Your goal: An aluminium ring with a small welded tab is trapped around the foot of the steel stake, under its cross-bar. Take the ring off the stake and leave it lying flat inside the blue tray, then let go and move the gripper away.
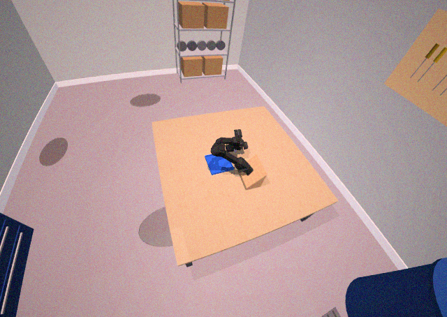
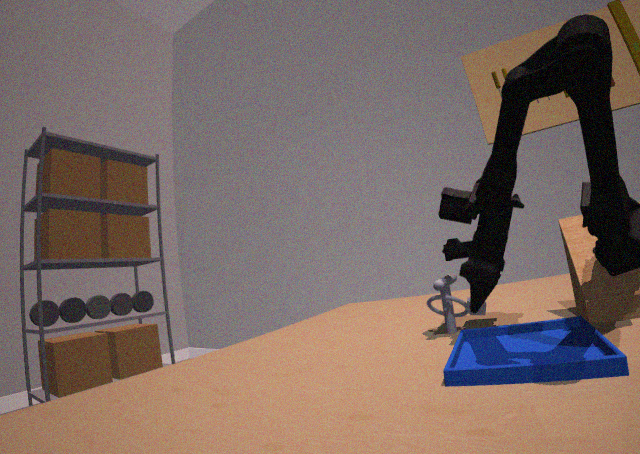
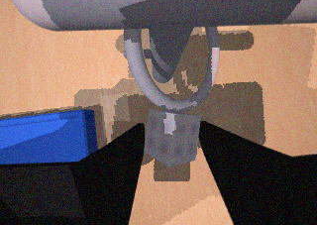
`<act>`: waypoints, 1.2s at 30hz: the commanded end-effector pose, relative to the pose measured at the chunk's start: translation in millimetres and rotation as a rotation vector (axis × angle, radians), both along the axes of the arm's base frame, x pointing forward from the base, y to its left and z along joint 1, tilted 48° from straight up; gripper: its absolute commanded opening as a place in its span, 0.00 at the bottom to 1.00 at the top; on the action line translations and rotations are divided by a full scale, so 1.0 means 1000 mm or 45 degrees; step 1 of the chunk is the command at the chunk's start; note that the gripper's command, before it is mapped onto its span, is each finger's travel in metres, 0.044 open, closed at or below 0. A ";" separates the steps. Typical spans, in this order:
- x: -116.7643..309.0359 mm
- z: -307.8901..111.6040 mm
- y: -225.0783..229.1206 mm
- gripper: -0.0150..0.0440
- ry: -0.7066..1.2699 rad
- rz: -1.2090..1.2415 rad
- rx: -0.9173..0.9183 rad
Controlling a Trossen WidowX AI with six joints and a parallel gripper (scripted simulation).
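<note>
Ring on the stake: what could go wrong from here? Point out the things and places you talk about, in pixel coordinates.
Main one: the ring (image 2: 435,312) (image 3: 140,71) is around the stake (image 2: 450,322) (image 3: 163,52) below the cross-bar (image 2: 445,281) (image 3: 99,9), so a straight lift would likely jam under it.
The end effector (image 2: 474,310) (image 3: 170,128) grips only the tab (image 3: 173,145), so a snag could twist it in the fingers.
The blue tray (image 1: 213,170) (image 2: 537,375) (image 3: 47,143) stands close by; a low sideways pull could clip its wall.
</note>
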State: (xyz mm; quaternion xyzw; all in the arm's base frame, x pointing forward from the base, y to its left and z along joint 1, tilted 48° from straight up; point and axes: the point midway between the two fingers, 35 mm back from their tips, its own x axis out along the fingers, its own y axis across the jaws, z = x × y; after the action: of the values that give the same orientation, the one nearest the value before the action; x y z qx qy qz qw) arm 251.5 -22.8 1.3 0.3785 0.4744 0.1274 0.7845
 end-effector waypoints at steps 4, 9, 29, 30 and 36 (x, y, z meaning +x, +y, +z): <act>0.003 0.005 -0.003 0.25 0.040 0.044 -0.018; 0.004 0.009 -0.003 0.25 0.073 0.075 -0.023; 0.003 0.027 -0.002 0.25 0.185 0.189 -0.039; 0.003 0.028 -0.002 0.25 0.187 0.189 -0.047; 0.003 0.032 -0.002 0.25 0.196 0.188 -0.074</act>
State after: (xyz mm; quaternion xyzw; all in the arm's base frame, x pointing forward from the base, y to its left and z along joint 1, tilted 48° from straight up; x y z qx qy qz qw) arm 252.6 -22.6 29.7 0.3316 0.5641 0.1471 0.7417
